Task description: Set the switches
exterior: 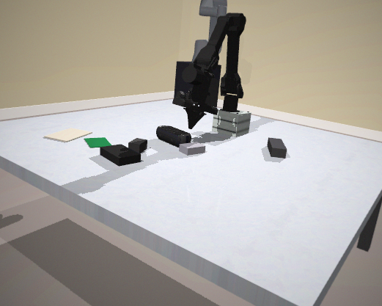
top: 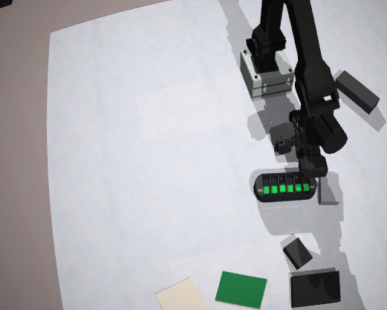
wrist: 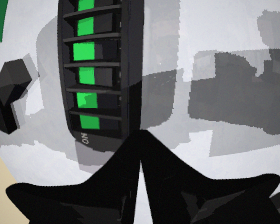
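The dark controller unit [top: 285, 198] [exterior: 171, 136] [wrist: 133, 60] sits on the bench with its switches facing up; its underside label is hidden. Six green switch ends show in a row along its lower side in the top view and on the left in the wrist view. The green ends differ a little in position and brightness; which are pressed down I cannot tell surely. My gripper [exterior: 191, 127] [wrist: 140, 135] is shut and empty, tips down, above the bench beside the unit. Its tips are not clearly seen in the top view.
A light grey block [top: 329, 190] [exterior: 192, 148] lies close to the unit's end. A small dark block [top: 298, 253] [exterior: 138, 145], a larger black box [top: 316, 291] [exterior: 120, 155], a green plate [top: 241, 290] [exterior: 97, 142] and a cream plate [top: 182, 296] [exterior: 68, 134] lie beyond. Another dark block [top: 357, 91] [exterior: 276, 147] lies near the arm's base.
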You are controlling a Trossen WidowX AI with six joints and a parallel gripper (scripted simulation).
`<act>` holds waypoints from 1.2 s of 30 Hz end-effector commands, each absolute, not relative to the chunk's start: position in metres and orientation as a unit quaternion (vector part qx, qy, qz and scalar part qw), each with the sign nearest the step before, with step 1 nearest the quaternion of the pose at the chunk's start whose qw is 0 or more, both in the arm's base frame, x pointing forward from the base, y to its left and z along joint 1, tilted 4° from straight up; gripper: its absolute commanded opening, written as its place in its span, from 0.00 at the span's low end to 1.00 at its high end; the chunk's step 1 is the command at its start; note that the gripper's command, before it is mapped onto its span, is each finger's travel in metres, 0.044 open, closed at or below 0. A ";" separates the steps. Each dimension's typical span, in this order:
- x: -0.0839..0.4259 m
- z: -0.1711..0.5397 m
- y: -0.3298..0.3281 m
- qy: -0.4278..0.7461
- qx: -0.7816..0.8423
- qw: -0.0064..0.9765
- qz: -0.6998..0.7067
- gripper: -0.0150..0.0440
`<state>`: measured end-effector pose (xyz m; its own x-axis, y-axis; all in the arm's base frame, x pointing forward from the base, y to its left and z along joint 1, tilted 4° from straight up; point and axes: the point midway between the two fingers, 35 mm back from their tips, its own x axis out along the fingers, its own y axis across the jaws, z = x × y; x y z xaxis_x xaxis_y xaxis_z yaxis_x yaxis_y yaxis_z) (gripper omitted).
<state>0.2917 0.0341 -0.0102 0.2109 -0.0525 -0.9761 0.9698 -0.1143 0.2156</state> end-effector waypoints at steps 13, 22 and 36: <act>0.281 -0.012 0.041 0.388 0.581 0.540 -0.469 0.25; 0.319 -0.006 0.022 0.417 0.542 0.517 -0.514 0.25; 0.376 -0.005 -0.041 0.493 0.471 0.437 -0.587 0.25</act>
